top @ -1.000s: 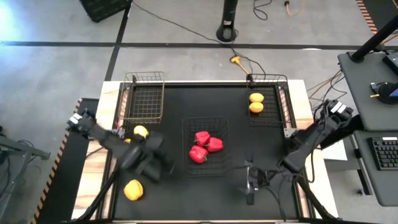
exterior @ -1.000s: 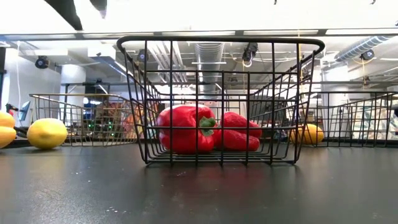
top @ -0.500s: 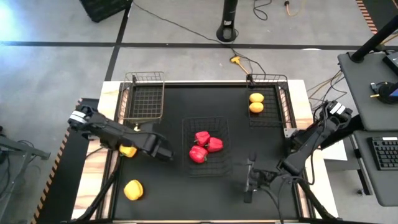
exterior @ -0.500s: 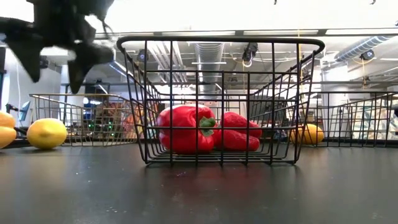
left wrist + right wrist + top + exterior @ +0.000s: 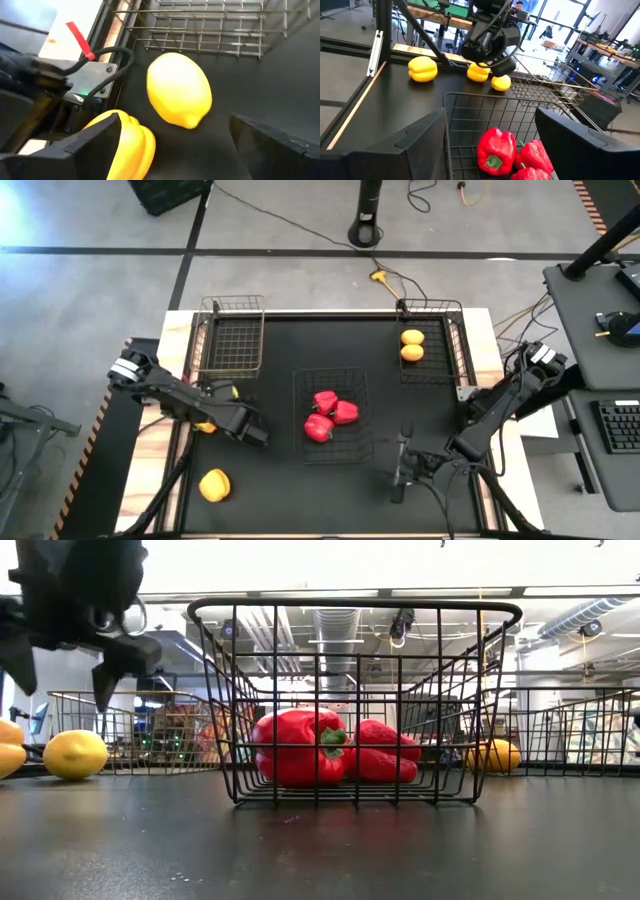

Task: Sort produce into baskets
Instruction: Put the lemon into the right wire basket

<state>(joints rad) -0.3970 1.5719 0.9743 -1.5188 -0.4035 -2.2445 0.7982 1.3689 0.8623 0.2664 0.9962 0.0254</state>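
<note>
A yellow rounded fruit [image 5: 228,390] lies on the black table beside a yellow pepper [image 5: 205,425], near the copper basket [image 5: 232,340]. Both show in the left wrist view, the fruit [image 5: 180,95] ahead of the pepper [image 5: 130,145]. My left gripper [image 5: 243,427] hangs open above them, fingers pointing down in the low view [image 5: 62,675], touching nothing. A second yellow pepper [image 5: 215,485] lies near the front left. Three red peppers [image 5: 328,415] sit in the middle dark basket [image 5: 297,420]. My right gripper [image 5: 400,475] waits open, low, near the front edge.
The right dark basket [image 5: 460,350] at the far right holds two orange-yellow fruits [image 5: 412,345]. The table's left edge with a cable and a metal plate [image 5: 95,82] lies close to the fruit. Bare black tabletop lies between the baskets and along the front.
My left gripper has swung from the near left part of the table toward the fruit and yellow pepper and come down from the top of the low view. It has then shifted a little toward the table's left edge. Nothing on the table has moved.
</note>
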